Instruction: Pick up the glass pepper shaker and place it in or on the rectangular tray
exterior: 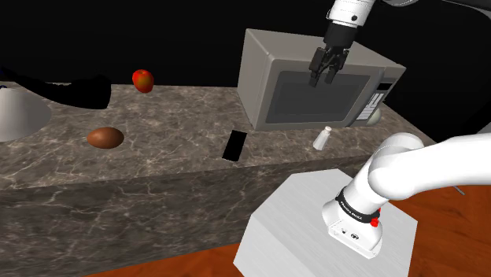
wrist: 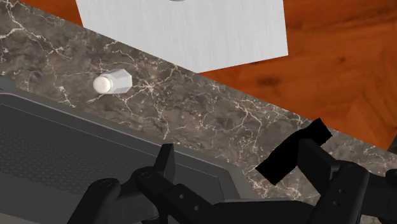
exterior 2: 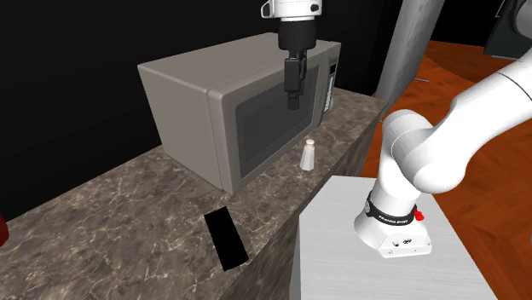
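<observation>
Nearest in the shoulder view is the white stand (exterior: pixel 315 228), which carries the arm (exterior: pixel 409 169) and sits on a reddish wood floor (exterior: pixel 452 236). Directly beyond the stand runs a counter (exterior: pixel 157 169) with a dark marbled top. A flat black rectangular tray (exterior: pixel 233 145) lies on the counter near its front edge. The pepper shaker (exterior: pixel 322 138) stands upright on the counter toward the shoulder view's right of the tray, apart from it and just in front of the microwave (exterior: pixel 275 59). It appears plain white with a narrower cap. In the second exterior view the shaker (exterior 2: pixel 308 154) stands close to the lower corner of the microwave's door. The gripper (exterior: pixel 323 77) hangs in the air in front of the upper part of the microwave's door, above the shaker and well apart from it. In the wrist view its two black fingers (wrist: pixel 167 162) stand spread, with the counter, part of the tray and the microwave's edge between them, and nothing is held. Farther along the counter, toward the shoulder view's left, lies a brown oval object (exterior: pixel 105 138). Beyond it, at the rear edge, sits a red apple (exterior: pixel 143 79). A black area (exterior: pixel 181 39) lies behind the counter.
</observation>
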